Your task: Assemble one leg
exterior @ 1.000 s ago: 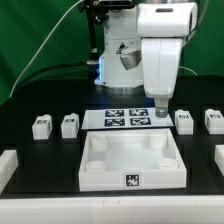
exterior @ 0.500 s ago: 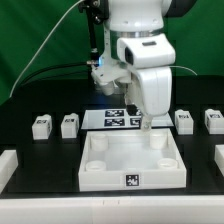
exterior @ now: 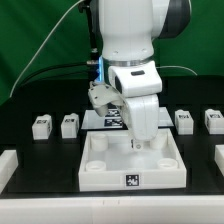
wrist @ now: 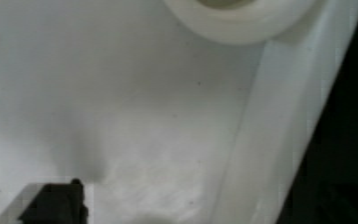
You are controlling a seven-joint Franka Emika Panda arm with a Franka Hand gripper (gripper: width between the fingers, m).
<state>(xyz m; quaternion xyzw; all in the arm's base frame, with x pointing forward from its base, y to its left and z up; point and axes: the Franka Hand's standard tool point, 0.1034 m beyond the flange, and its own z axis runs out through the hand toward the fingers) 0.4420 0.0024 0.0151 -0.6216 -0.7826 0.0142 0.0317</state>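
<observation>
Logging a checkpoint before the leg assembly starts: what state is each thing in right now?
Pincer: low over the tray floor, nothing seen in it; open or shut unclear.
Tray: flat, open side up, no leg fitted.
Legs: standing loose, two either side.
Marker board: flat, partly hidden by arm.

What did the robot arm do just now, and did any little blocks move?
The arm swung toward the exterior view's left and came down; its gripper is now low over the tray. Nothing was visibly grabbed or dropped. The four legs and the tray stayed put.
</observation>
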